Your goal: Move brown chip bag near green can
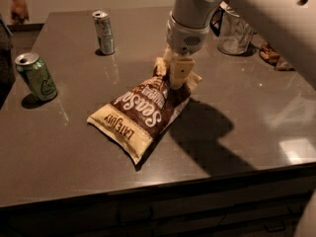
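— What could be spoiled here?
— The large crinkly brown chip bag with cream ends [143, 113], laid on the dark glossy counter [237, 127] well apart from the short green metal can [37, 76], could be slipped or torn, since slick foil is poorly held.
— And the pale gripper [178, 75]?
— It is set at the bag's upper end; whether it is clenched cannot be told.

Kitchen: dark stone counter [74, 152], glass pitcher [235, 33], end effector [178, 81] at brown chip bag [143, 115]'s top
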